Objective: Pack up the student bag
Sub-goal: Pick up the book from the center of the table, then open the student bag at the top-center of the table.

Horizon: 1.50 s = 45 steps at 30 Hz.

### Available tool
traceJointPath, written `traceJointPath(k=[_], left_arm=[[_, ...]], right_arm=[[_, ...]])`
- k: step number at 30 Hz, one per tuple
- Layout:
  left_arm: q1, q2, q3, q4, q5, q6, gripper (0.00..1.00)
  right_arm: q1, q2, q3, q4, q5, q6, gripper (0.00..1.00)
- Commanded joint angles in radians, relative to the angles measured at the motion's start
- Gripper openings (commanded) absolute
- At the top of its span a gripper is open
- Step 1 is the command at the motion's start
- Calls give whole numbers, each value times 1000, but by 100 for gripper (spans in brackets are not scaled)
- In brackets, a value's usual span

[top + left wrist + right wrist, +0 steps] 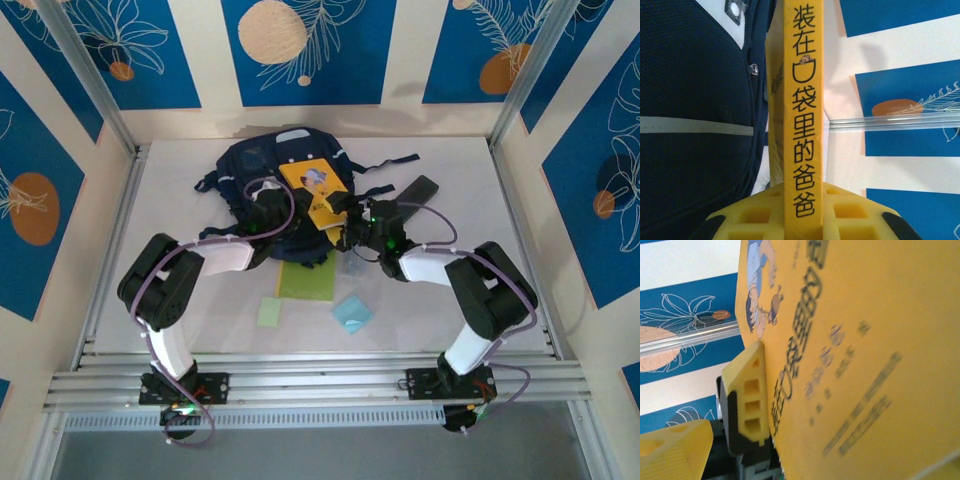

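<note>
top cam: high behind the arm bases, looking down on whole table (460,180) | left wrist: nose-close on yellow book (802,125) spine, facing ~2 o'clock | right wrist: jammed against its cover, facing ~10 o'clock | all three share that book

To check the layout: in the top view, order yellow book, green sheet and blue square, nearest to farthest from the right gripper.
1. yellow book, right at the right gripper, over the student bag.
2. green sheet, nearer the front, slightly left.
3. blue square, farther front.
</note>
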<state>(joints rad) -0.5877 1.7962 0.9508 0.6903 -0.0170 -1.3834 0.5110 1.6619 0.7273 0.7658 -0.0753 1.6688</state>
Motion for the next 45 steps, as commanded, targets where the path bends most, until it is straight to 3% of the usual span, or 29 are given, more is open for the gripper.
traceJointPath(k=[1, 4, 8, 10, 13, 16, 20, 24, 27, 35, 45], left_arm=[[-10, -70, -26, 166, -46, -47, 2], [-12, -72, -40, 175, -38, -61, 2], [-14, -75, -46, 162, -10, -65, 8], [-13, -73, -49, 157, 10, -55, 18], [0, -80, -35, 89, 90, 25, 52], [36, -92, 20, -79, 230, 222, 68], [82, -90, 125, -394, 335, 557, 69], [85, -24, 336, -788, 306, 914, 69], [83, 60, 497, -993, 259, 1106, 68], [49, 273, 776, -1300, 201, 1436, 66], [39, 459, 932, -1407, 83, 1541, 77]], right_arm=[[7, 2, 26, 114, 9, 34, 91], [1, -4, 19, 106, 38, 14, 78], [-20, 4, 18, 130, 40, -1, 18], [-31, 0, 23, 128, 29, -16, 0], [-68, -15, 19, 116, -4, -37, 0], [-129, -52, 11, 53, -49, -92, 0], [-215, -119, 9, -124, -89, -229, 0], [-301, -175, -17, -226, -127, -320, 0], [-374, -210, -35, -282, -187, -356, 0], [-514, -346, -69, -470, -256, -486, 0], [-619, -459, -132, -543, -285, -515, 0]])
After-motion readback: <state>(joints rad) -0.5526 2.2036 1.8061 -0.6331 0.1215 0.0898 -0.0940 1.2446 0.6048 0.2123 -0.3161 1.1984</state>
